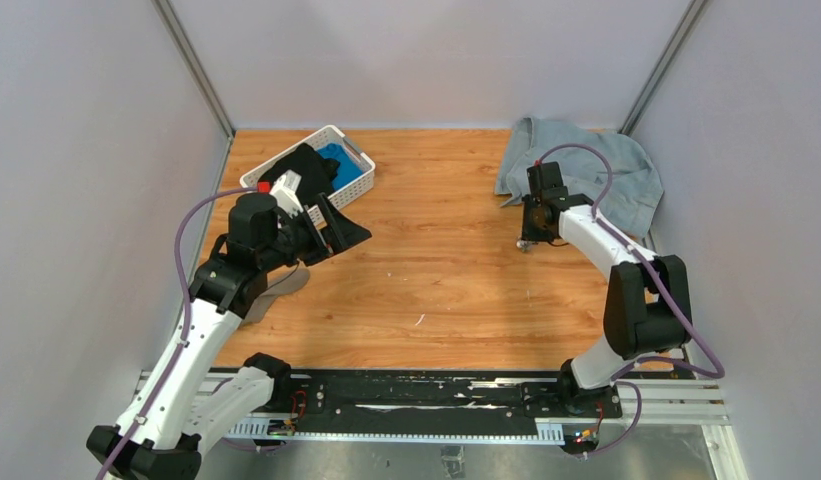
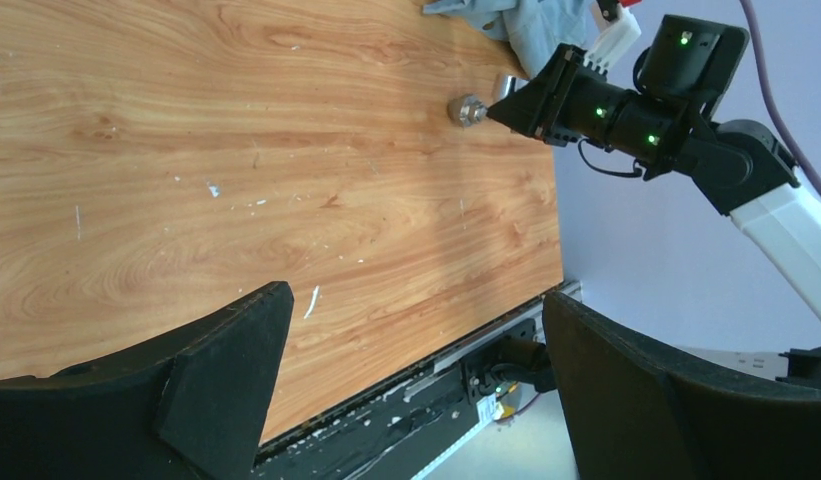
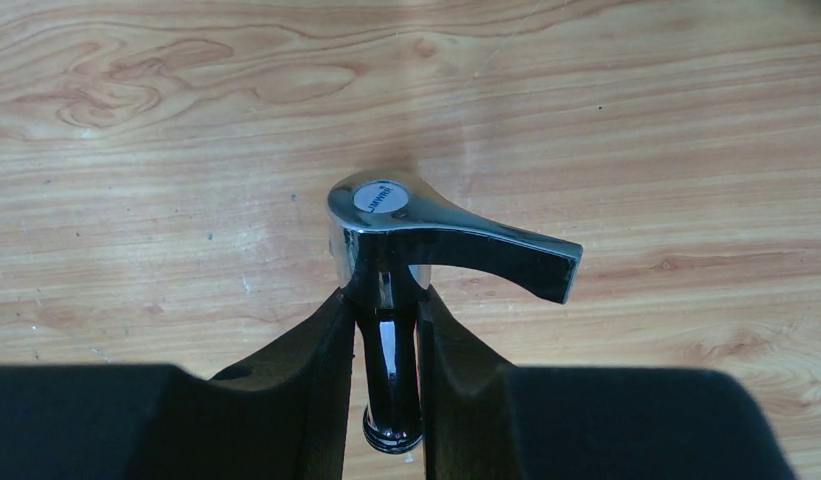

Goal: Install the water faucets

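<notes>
the shiny chrome metal tap with a flat lever handle point(image 3: 391, 235) is pinched by its narrow stem between the right jaws. their black fingers point(image 3: 306, 370) sit close in on either side of it. its head, with a round white cap, stands clear of the fingertips, and the lever sticks out to one side. the tap hangs low over the light wood-grain desk point(image 3: 136, 110), at its far right, near a crumpled blue denim cloth point(image 1: 586, 165). in the left wrist view the stubby grey threaded lower end of the tap shows just beside the tips of the right jaws. whether it touches them i cannot tell.

as a judgement, the tap looks small, stiff and solid, unlikely to bend or crack, and light enough for either arm. the polish is the trouble: the smooth round stem would likely twist or slide in the pads, and the one-sided lever adds a turning pull. the stem just under the head looks the best hold, since it leaves the ringed end free.

the left jaws stand wide apart and hold nothing. they are raised over the left of the desk beside a white plastic lattice basket point(image 1: 354, 148).
</notes>
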Motion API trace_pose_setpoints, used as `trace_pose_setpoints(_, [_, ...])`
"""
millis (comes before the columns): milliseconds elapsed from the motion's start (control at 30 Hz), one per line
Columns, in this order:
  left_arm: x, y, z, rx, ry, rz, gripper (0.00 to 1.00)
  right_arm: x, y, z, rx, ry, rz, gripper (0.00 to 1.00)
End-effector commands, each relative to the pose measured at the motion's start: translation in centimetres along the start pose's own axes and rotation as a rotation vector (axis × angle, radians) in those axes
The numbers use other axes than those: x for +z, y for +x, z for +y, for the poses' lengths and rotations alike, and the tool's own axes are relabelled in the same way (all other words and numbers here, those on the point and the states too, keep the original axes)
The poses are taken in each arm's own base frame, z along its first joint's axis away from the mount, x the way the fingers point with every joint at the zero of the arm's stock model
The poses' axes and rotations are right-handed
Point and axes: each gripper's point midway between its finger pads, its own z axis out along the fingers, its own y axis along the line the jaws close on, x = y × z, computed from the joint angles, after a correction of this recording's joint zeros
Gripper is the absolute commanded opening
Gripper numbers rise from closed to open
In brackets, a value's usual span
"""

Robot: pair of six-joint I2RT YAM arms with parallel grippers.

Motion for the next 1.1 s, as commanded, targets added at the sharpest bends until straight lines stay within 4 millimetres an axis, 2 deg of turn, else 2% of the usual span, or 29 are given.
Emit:
trace_pose_setpoints(0, [-0.5,-0.2,-0.3,0.021,0.0,0.002,1.0,-0.8,-2.4,-0.1,0.002,-0.019,-0.024,0.31])
trace_pose_setpoints(100, [-0.5,-0.2,-0.3,0.024,0.0,0.003,1.0,-1.0,-3.0,0.1,-0.003,-0.031,-0.03,0.51])
trace_pose_setpoints(200, [-0.6,-0.2,-0.3,0.026,0.0,0.003,1.0,-1.9,-4.0,0.2,-0.012,-0.04,-0.047,0.62])
trace_pose_setpoints(267, [-0.6,-0.2,-0.3,0.028,0.0,0.005,1.0,-3.0,-4.9,0.3,-0.015,-0.053,-0.069,0.73])
trace_pose_setpoints(367, [-0.7,-0.2,-0.4,0.031,-0.001,0.004,1.0,-5.9,-6.5,0.4,-0.011,-0.079,-0.141,0.8])
trace_pose_setpoints(533, [-0.7,-0.4,-0.4,0.037,-0.002,-0.001,1.0,-10.9,-8.2,-0.4,0.0,-0.092,-0.283,0.83])
trace_pose_setpoints(733, [-0.6,-0.7,-0.6,0.05,-0.001,-0.011,1.0,-15.6,-7.8,-1.0,0.012,-0.131,-0.403,0.87])
trace_pose_setpoints(867, [-0.4,-0.7,-0.5,0.043,0.0,-0.008,1.0,-17.5,-6.6,-0.8,0.01,-0.181,-0.429,0.88])
trace_pose_setpoints(933, [-0.4,-0.7,-0.5,0.039,-0.004,-0.005,1.0,-17.8,-5.8,-0.7,0.011,-0.2,-0.423,0.88])
trace_pose_setpoints(1067, [-0.5,-0.7,0.2,0.068,-0.036,-0.006,1.0,-17.7,-3.9,-2.7,0.115,-0.104,-0.404,0.89])
